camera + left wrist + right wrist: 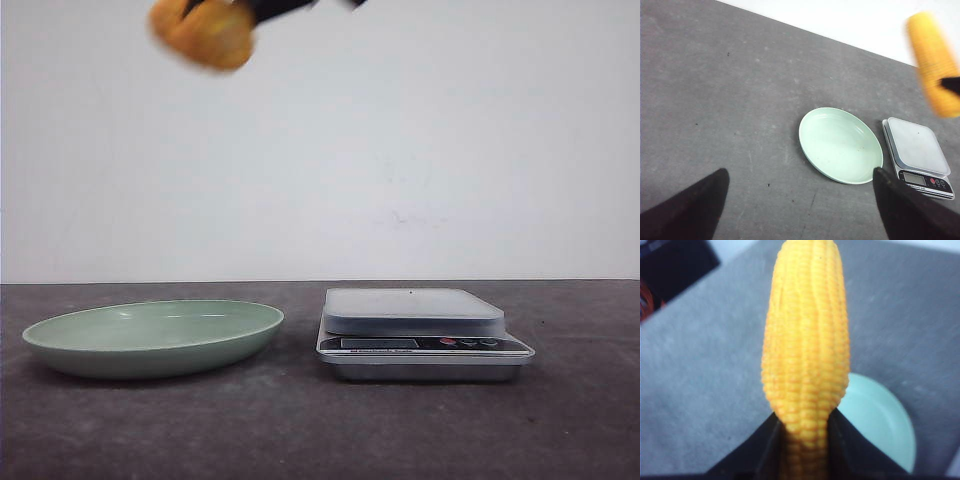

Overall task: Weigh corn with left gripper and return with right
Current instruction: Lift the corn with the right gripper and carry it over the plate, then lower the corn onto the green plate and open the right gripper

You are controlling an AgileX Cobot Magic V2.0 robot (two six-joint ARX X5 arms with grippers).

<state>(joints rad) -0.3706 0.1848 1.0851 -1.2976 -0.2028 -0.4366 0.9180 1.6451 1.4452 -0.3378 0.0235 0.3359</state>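
In the front view the corn (pixel 205 35) hangs high above the table, over the right part of the plate (pixel 60 345) and well to the left of the scale (pixel 412 312). A dark gripper part reaches it from the right side at the top edge, but the jaws are cut off by the frame, so this view alone does not tell which arm it is. The corn looks blurred here, orange-yellow and rounded. In the left wrist view the left gripper (pixel 800 200) is spread wide with nothing between its dark fingers (pixel 690 205); it looks down on the plate (pixel 812 155) and the scale (pixel 917 145) from far above. The corn (pixel 934 65) appears in the air at the side, its long axis tilted, with a dark finger tip across its lower part. In the right wrist view the right gripper (pixel 805 445) is clamped on one end of the corn (pixel 806 340), and the long axis points straight away from the claw. The kernel rows are ribbed and bright yellow, a little more orange near the fingers (pixel 762 447). Part of the plate (pixel 890 440) shows below the corn, so I judge the coming move is mostly downward to the plate, and the scale is empty.
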